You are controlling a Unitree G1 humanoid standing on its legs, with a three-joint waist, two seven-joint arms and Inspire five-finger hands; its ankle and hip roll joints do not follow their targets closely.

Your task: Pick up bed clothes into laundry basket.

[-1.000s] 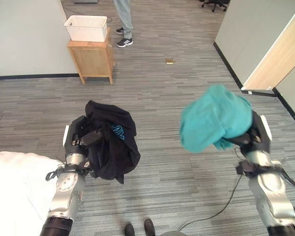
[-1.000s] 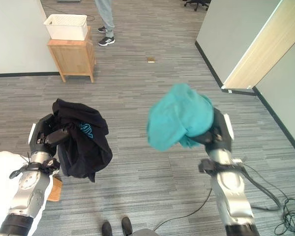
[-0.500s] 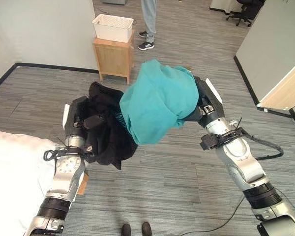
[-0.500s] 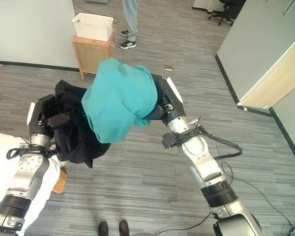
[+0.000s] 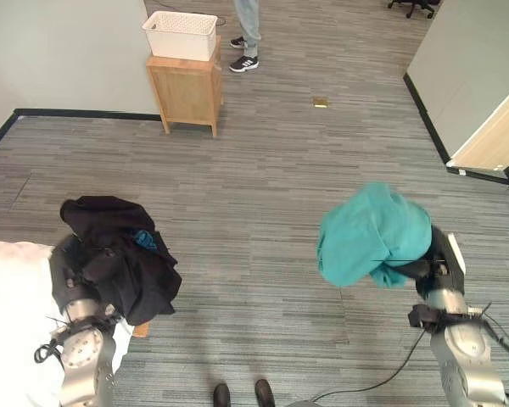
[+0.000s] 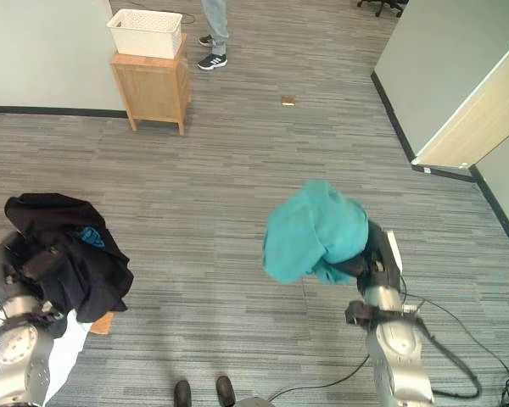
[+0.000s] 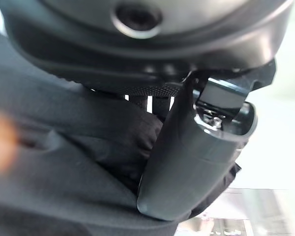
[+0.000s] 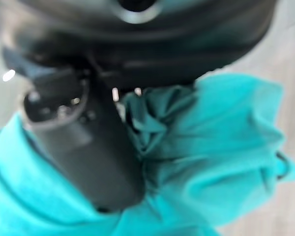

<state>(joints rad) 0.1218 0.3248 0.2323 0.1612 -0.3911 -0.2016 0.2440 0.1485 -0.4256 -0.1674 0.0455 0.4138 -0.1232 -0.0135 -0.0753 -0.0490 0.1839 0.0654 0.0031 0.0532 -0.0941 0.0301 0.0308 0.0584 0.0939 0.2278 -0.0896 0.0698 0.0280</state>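
A black garment (image 5: 119, 263) with a blue print hangs bunched from my left hand (image 5: 66, 280) at the lower left, above the bed's edge. In the left wrist view the thumb (image 7: 196, 152) presses the black cloth (image 7: 64, 147) against the palm. A teal garment (image 5: 369, 233) is bundled over my right hand (image 5: 433, 267) at the lower right, held above the floor. The right wrist view shows the thumb (image 8: 88, 147) clamped on the teal cloth (image 8: 211, 147). The white laundry basket (image 5: 180, 34) stands far ahead on a small wooden stand (image 5: 185, 85).
A white bed (image 5: 13, 339) fills the lower left corner. A person's legs (image 5: 246, 34) stand just behind the basket. A small brown object (image 5: 321, 103) lies on the grey floor. Partition walls (image 5: 467, 76) close off the right side.
The view has shifted. My right arm has swung from the middle, near the black garment, out to the right with the teal garment. The left hand keeps its hold, lower and further left.
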